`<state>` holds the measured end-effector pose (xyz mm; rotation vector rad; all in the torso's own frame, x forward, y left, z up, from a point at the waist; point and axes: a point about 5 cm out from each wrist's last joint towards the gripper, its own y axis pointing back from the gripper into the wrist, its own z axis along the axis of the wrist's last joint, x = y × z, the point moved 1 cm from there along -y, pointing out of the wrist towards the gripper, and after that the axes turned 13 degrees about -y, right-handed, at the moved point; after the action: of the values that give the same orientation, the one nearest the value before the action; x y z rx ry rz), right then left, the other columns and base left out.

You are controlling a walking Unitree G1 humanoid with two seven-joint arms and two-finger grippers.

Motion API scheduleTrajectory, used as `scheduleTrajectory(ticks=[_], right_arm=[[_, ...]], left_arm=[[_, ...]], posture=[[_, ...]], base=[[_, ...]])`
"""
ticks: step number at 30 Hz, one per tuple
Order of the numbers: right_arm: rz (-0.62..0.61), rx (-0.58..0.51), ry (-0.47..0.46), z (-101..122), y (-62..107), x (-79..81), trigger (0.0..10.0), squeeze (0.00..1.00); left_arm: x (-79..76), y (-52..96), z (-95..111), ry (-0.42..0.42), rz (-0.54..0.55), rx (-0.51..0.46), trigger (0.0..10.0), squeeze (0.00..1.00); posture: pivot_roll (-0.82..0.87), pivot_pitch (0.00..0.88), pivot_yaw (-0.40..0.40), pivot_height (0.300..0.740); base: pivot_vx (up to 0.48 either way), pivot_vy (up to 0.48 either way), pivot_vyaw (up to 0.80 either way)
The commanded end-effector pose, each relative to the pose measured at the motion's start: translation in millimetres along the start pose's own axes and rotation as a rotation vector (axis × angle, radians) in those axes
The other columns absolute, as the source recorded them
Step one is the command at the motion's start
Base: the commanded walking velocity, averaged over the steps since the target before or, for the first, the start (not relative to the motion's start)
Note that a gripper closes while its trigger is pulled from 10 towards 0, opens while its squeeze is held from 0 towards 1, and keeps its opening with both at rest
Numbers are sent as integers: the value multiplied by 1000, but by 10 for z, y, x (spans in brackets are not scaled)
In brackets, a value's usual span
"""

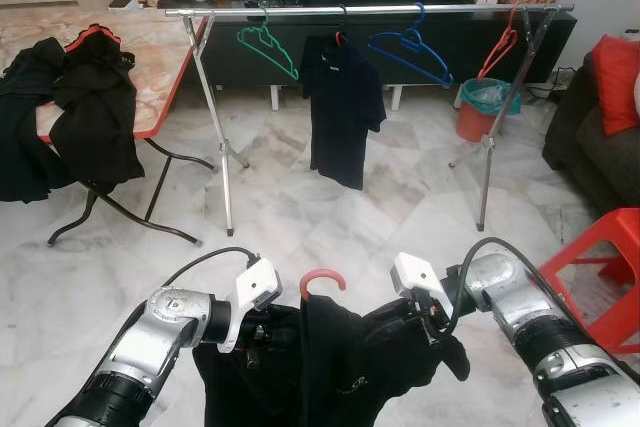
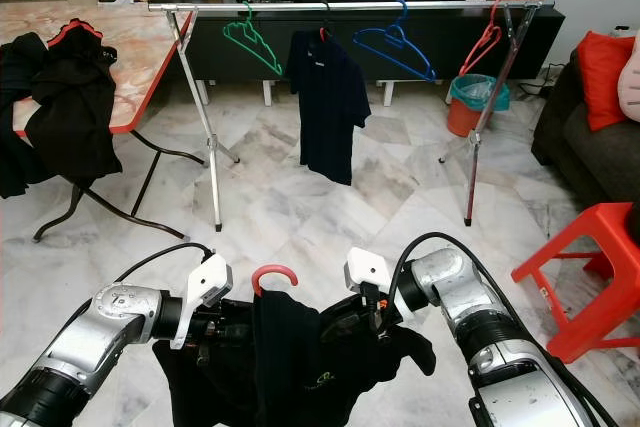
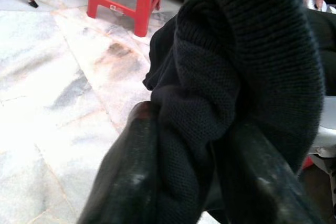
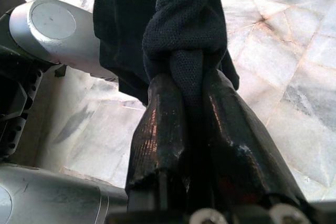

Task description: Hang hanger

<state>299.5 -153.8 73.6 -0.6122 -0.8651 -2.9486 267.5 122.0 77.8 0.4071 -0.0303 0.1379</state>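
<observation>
Shirt and hanger held low, rail well ahead

Rail (image 1: 370, 10) first: the long silver clothes rail stands well ahead of both our claws and above them, on two folding legs. It already carries a green hanger (image 1: 266, 45), a black polo shirt (image 1: 340, 107), a blue hanger (image 1: 412, 47) and a red hanger (image 1: 500, 49). We judge the open stretches of bar between these are where our load should go.

Off beyond the left claw stands the marble-topped surface (image 1: 150, 57), with a heap of dark clothes (image 1: 70, 112) draped over its near end, likely waiting their turn. Beside the right arm stands a red stool (image 1: 600, 267).

Between our two claws hangs the task's thing, a black garment (image 1: 330, 357) threaded on a hanger whose red hook (image 1: 322, 280) pokes up from the collar, just above and between the claws. We hold it from both sides so the cloth stays spread and the hook stays upright, ready to be lifted onto the bar.

Our left claw (image 3: 189, 177) is pressed together on a bunched fold of the knit. Our right claw (image 4: 191, 124) pinches another twisted fold of the same garment.

A small pale mark shows low on the garment's front, too faint for us to read.
</observation>
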Motion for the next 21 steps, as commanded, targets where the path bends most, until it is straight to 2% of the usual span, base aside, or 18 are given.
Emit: scheduleTrajectory(ticks=[1,21], right_arm=[[-18,-58,49,150,37,-16,0,0],[-27,-86,48,192,33,-33,0,0]], left_arm=[[-58,-35,21,3,-42,-14,0,0],[-86,-18,35,1,-74,-21,0,0]], posture=[[8,7,-23,740],[21,0,-23,740]], base=[[0,0,0],[0,0,0]])
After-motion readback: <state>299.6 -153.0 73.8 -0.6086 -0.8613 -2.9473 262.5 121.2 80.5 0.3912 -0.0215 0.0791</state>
